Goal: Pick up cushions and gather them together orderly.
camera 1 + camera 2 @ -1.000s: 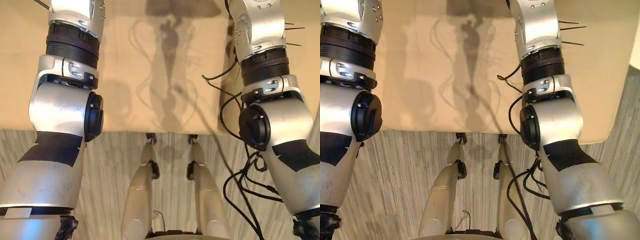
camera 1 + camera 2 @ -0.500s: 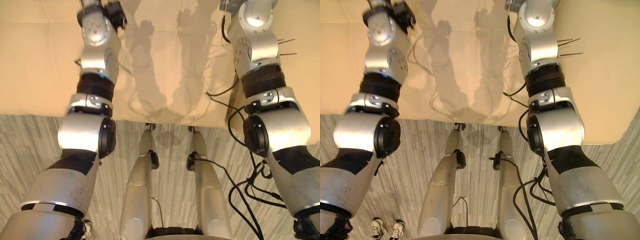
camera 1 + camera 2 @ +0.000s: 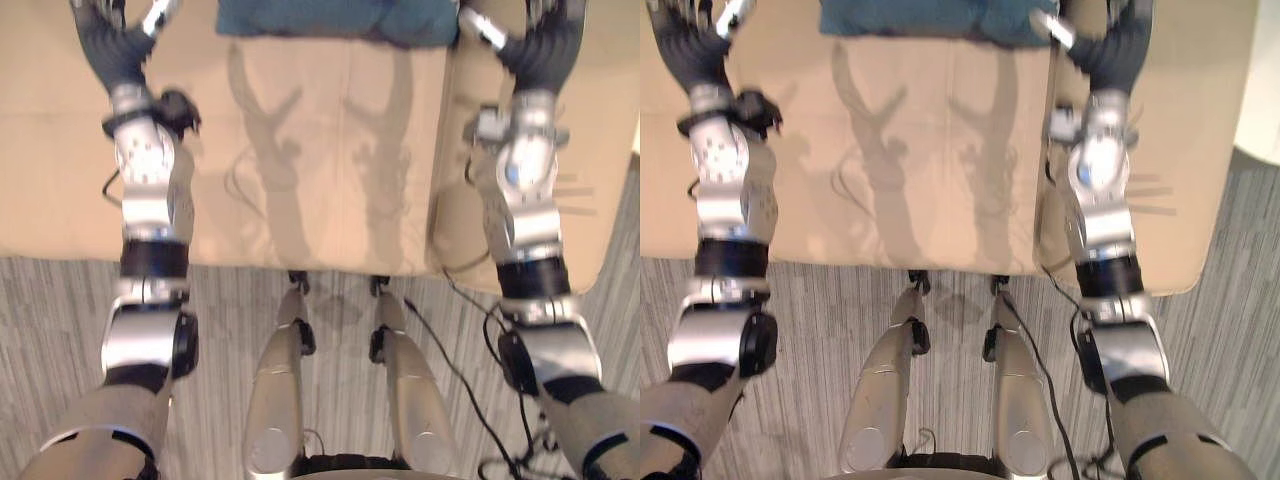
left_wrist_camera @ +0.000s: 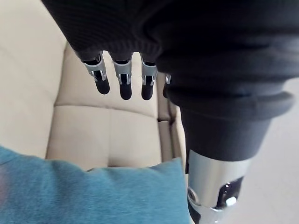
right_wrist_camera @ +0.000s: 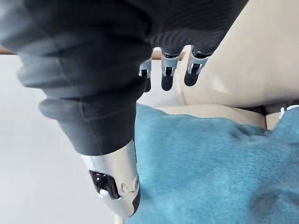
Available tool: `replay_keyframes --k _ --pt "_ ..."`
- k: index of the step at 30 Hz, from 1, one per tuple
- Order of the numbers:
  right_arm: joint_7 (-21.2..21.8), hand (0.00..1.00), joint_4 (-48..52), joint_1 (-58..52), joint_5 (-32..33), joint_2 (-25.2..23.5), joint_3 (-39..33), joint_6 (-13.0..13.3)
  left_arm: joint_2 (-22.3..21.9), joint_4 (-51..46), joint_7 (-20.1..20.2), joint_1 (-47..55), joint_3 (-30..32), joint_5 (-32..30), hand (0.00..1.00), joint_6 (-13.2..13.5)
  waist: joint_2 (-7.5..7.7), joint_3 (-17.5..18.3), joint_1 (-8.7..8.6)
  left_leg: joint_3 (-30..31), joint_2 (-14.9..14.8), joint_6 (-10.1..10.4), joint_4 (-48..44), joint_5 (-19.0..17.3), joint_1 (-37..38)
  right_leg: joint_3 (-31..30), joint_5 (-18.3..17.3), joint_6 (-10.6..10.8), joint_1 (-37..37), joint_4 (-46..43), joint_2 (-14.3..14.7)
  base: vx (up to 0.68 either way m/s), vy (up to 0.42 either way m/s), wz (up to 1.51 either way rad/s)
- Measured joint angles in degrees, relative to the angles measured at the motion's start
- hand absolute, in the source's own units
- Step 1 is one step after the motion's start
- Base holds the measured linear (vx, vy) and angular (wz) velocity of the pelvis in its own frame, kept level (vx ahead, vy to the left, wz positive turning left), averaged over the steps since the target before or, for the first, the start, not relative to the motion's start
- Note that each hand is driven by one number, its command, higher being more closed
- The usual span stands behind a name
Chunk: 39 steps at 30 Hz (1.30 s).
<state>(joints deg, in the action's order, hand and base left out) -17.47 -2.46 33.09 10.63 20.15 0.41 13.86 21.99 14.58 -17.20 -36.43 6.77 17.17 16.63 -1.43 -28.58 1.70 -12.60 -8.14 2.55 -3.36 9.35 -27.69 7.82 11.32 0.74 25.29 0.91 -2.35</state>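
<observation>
Beige sofa point(image 3: 330, 150) is spreading before me, and the teal cushion point(image 3: 330, 18) is lying on it at 12 o'clock. It is looking soft and light, so I am judging that it will sag when lifted; taking it by both side edges should work best. My left hand point(image 3: 105, 45) is hovering at 11 o'clock and my right hand point(image 3: 545, 50) at 1 o'clock, both with fingers straight, holding nothing.

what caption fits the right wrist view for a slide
Right hand, fingers straight, poised beside a teal cushion on the beige sofa.
</observation>
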Motion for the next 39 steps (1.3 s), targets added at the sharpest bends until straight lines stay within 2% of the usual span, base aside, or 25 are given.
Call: replay_keyframes --k 2,4,5,7,8,14,18,21,23,24,25,26,27,28,29,30,31,32,33,34,35,36,37,38,39 --pt "3.60 0.00 0.80 -16.41 -2.32 -2.44 0.66 0.57 -4.28 -0.96 3.09 16.49 -2.59 -0.45 0.00 0.46 0.53 7.50 0.51 -0.07 0.07 0.67 -1.49 -3.21 1.49 -0.08 -3.80 0.12 -1.04 -2.02 -0.04 0.12 -0.026 0.00" --pt "6.17 0.00 -0.08 -24.15 -3.40 -4.01 1.47 0.73 -5.82 -0.72 5.40 24.94 -4.37 -1.10 0.00 0.05 0.84 9.97 0.54 -0.08 0.15 0.79 -1.58 -3.78 3.93 -0.10 -4.60 0.21 -3.43 -2.05 -0.09 0.13 -0.022 -0.02" --pt "9.38 0.00 -4.51 -30.36 -5.54 -5.64 1.83 0.77 -7.13 1.30 8.83 32.03 -5.68 -2.37 0.00 -0.22 1.23 11.70 0.49 -0.10 0.24 0.90 -1.57 -4.66 6.91 -0.14 -5.28 0.66 -6.38 -1.98 -0.12 0.14 -0.035 0.03" --pt "11.81 0.00 -10.60 -34.92 -7.57 -7.06 1.79 0.53 -8.15 4.89 11.47 37.28 -6.34 -3.65 0.00 -0.75 1.63 14.25 0.11 -0.13 0.39 0.98 -1.47 -5.35 9.17 -0.11 -6.06 1.14 -8.62 -1.94 -0.29 0.13 -0.027 0.01" --pt "13.95 0.00 -15.30 -37.55 -9.45 -7.59 1.67 -0.21 -8.46 8.19 13.53 40.56 -6.31 -5.55 0.00 -1.42 1.84 15.83 -0.62 -0.26 0.59 0.80 -0.99 -5.45 11.44 -0.19 -6.44 1.42 -10.56 -1.86 -0.46 0.10 -0.011 0.00" --pt "18.49 0.00 -32.98 -44.83 -15.84 -7.59 -1.04 -1.50 -9.90 23.13 18.22 47.07 -5.80 -12.46 0.00 -3.32 2.20 20.91 -1.46 -2.57 2.03 0.94 3.50 -6.30 22.37 -2.63 -7.40 2.42 -18.32 -0.38 -0.95 0.05 0.017 -0.19" --pt "19.02 0.00 -37.69 -47.82 -17.61 -7.52 -2.76 -1.92 -10.70 27.43 19.49 51.27 -5.54 -15.32 0.00 -3.92 2.49 23.69 -2.52 -5.03 2.39 0.79 6.18 -6.40 26.53 -4.93 -7.70 2.34 -20.15 0.23 -1.29 0.02 0.037 -0.29" --pt "18.96 0.00 -40.35 -48.09 -17.95 -7.26 -2.98 -2.05 -10.68 29.12 19.67 52.00 -5.55 -15.74 0.00 -4.03 2.56 23.86 -2.74 -6.55 3.13 0.57 5.91 -6.51 27.09 -6.45 -8.00 3.54 -18.58 -2.78 -1.80 -0.02 0.049 -0.30" --pt "18.95 0.00 -41.20 -48.29 -17.96 -7.34 -2.72 -2.28 -10.66 28.96 19.63 50.96 -5.54 -15.74 0.00 -4.04 2.84 23.79 -3.45 -6.79 3.35 -0.89 2.56 -7.02 24.99 -6.63 -8.21 4.38 -16.02 -7.09 -2.68 -0.04 0.048 -0.05" --pt "18.94 0.00 -41.31 -47.87 -17.95 -7.20 -2.62 -2.62 -10.78 28.47 19.58 50.61 -5.52 -15.73 0.00 -4.04 2.09 23.64 -3.16 -7.17 2.36 -1.70 1.58 -7.40 23.54 -6.75 -7.92 5.79 -15.80 -7.39 -2.63 -0.08 0.006 0.08" --pt "18.94 0.00 -41.75 -46.52 -17.95 -7.44 -2.50 -3.04 -10.88 28.04 19.52 49.91 -4.81 -15.76 0.00 -3.96 1.34 22.74 -4.22 -6.93 1.87 -2.17 0.01 -7.51 22.88 -4.20 -15.72 4.52 -12.12 -24.41 -4.14 -0.12 -0.008 0.30" --pt "18.94 0.00 -42.29 -46.99 -17.94 -7.54 -2.44 -3.03 -10.64 27.96 19.46 49.78 -4.80 -15.76 0.00 -3.99 1.06 22.59 -4.28 -5.81 2.07 -2.28 -0.79 -7.58 23.09 -2.93 -20.19 5.66 -11.36 -37.34 -5.65 -0.12 -0.037 0.46" --pt "18.94 0.00 -42.86 -47.28 -17.92 -7.59 -2.44 -3.01 -10.63 27.92 19.44 49.86 -4.71 -15.76 0.00 -4.02 0.97 22.60 -4.24 -5.19 2.19 -2.31 -1.02 -7.55 23.22 -2.90 -21.57 6.56 -12.11 -42.17 -6.17 -0.09 -0.079 0.52" --pt "18.92 0.00 -43.75 -47.39 -17.90 -7.60 -2.46 -3.09 -10.66 27.48 19.25 49.89 -4.35 -15.77 0.00 -4.41 1.82 22.84 -4.04 -3.96 2.36 -2.14 -2.00 -7.04 22.84 -3.16 -22.82 8.01 -15.54 -46.75 -6.99 -0.10 -0.125 0.47" --pt "18.81 0.00 -43.80 -47.10 -17.90 -7.78 -2.42 -3.10 -10.66 26.67 18.46 49.99 -3.97 -15.80 0.00 -4.77 2.91 23.17 -3.66 -3.20 2.56 -1.98 -3.79 -6.45 21.43 -3.45 -23.03 8.86 -18.30 -44.38 -7.45 -0.13 -0.183 0.42" --pt "18.63 0.00 -43.79 -45.92 -17.89 -7.91 -2.50 -3.10 -10.52 26.07 17.97 49.66 -3.64 -15.79 0.00 -4.97 3.55 23.27 -3.29 -3.07 2.33 -1.67 -5.64 -5.62 18.65 -3.57 -26.36 9.03 -20.01 -38.41 -6.37 -0.20 -0.199 0.13" --pt "18.39 0.00 -43.63 -44.17 -17.61 -7.66 -2.77 -3.08 -10.84 25.89 17.64 48.79 -3.97 -15.77 0.00 -5.08 3.58 23.34 -2.44 -3.10 1.03 -1.32 -6.28 -4.21 15.85 -3.42 -28.04 6.75 -20.11 -33.39 -4.51 -0.28 -0.175 -0.17" --pt "17.74 0.00 -43.28 -41.91 -16.76 -7.19 -2.89 -3.01 -11.80 25.43 17.28 47.87 -4.35 -15.75 0.00 -5.09 1.84 22.15 -1.43 -3.01 -0.60 -0.35 -6.23 -3.02 13.47 -3.01 -28.74 5.45 -20.27 -28.22 -2.70 -0.31 -0.135 -0.29" --pt "17.42 0.00 -43.05 -40.87 -16.66 -7.20 -3.08 -2.98 -12.26 25.41 17.17 47.25 -4.37 -15.75 0.00 -5.10 1.14 21.22 -0.89 -2.94 -1.29 -0.12 -5.99 -1.88 12.51 -2.83 -29.18 4.27 -20.82 -25.83 -1.81 -0.38 -0.149 -0.13" --pt "16.77 0.00 -43.06 -39.18 -15.46 -6.58 -3.60 -3.22 -13.96 25.43 16.89 46.12 -4.61 -15.64 0.00 -5.46 -1.76 19.21 -1.10 -1.11 -3.15 1.18 -4.44 0.98 11.44 -1.64 -27.70 1.29 -21.32 -22.63 0.84 -0.43 -0.163 0.15" --pt "16.36 0.00 -43.07 -39.20 -14.98 -6.40 -3.62 -3.36 -14.78 24.62 16.78 46.44 -5.18 -15.59 0.00 -5.47 -2.49 18.70 -1.15 0.27 -3.67 4.52 -0.47 3.64 12.38 -0.31 -26.64 -0.10 -20.81 -21.98 1.88 -0.44 -0.149 0.30" --pt "16.35 0.00 -43.05 -39.54 -14.70 -6.40 -3.75 -3.43 -15.09 24.04 16.75 46.47 -5.24 -15.59 0.00 -5.46 -2.69 18.72 -1.40 0.76 -3.64 6.91 0.70 2.17 12.93 0.49 -26.23 -0.76 -20.57 -21.83 1.89 -0.39 -0.095 0.32" --pt "16.22 0.00 -42.95 -39.74 -14.36 -6.83 -4.29 -3.57 -15.10 23.88 16.77 46.52 -5.23 -15.58 0.00 -5.45 -2.24 18.78 -1.39 1.19 -3.60 6.00 -1.39 1.25 12.12 1.07 -25.81 -1.92 -19.90 -21.90 1.19 -0.31 -0.068 0.28" --pt "16.13 0.00 -42.22 -39.64 -13.30 -7.53 -5.18 -3.69 -14.93 23.85 16.74 46.59 -5.01 -15.57 0.00 -5.49 -0.95 18.46 -1.66 0.44 -2.47 1.39 -11.17 -2.09 10.22 0.97 -25.11 -2.94 -18.56 -21.55 -0.48 -0.28 -0.052 0.20" --pt "16.06 0.00 -41.73 -39.72 -13.00 -7.49 -5.23 -3.69 -14.94 23.86 16.74 46.69 -4.97 -15.57 0.00 -5.50 -0.59 18.45 -1.77 -0.13 -2.18 0.05 -15.94 -4.38 9.87 0.72 -24.42 -2.71 -17.94 -21.06 -1.07 -0.24 -0.023 0.06"
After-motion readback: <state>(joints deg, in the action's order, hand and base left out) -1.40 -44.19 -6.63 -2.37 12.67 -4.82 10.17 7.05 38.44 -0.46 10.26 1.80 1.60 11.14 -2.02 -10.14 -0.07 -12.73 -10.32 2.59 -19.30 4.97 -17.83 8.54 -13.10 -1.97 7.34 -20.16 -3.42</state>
